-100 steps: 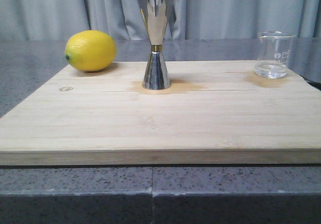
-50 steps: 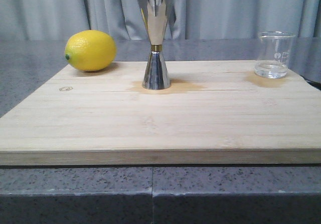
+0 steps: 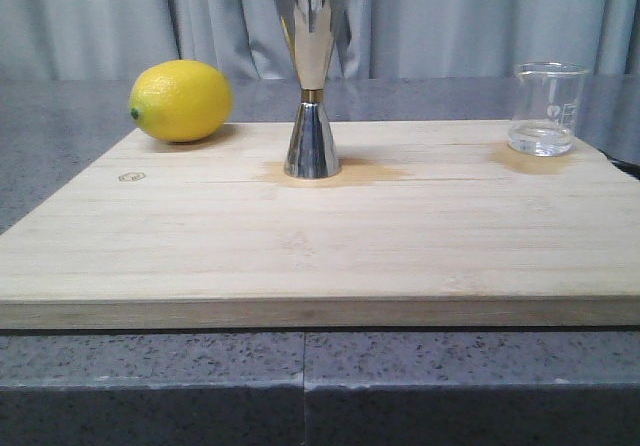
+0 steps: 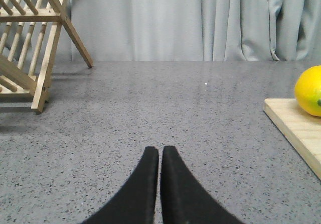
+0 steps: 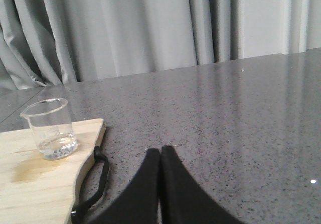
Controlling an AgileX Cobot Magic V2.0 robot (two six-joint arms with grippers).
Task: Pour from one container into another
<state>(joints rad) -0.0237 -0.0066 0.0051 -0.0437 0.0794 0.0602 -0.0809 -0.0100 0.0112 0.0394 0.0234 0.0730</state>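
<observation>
The clear glass beaker [image 3: 546, 109] stands upright at the board's far right corner with a little clear liquid in its bottom; the right wrist view shows this beaker [image 5: 50, 129] too. The steel jigger [image 3: 311, 85], gold band at its waist, stands upright at the far middle of the wooden board [image 3: 320, 236]. My left gripper [image 4: 160, 150] is shut and empty over the grey counter, left of the board. My right gripper [image 5: 160, 149] is shut and empty over the counter, right of the board and apart from the beaker. Neither gripper shows in the front view.
A yellow lemon [image 3: 180, 100] lies at the board's far left corner, and the lemon [image 4: 310, 90] also shows in the left wrist view. A wooden dish rack [image 4: 31, 48] stands on the counter farther left. A black strap loop [image 5: 95, 184] hangs off the board's right edge. Grey curtains hang behind.
</observation>
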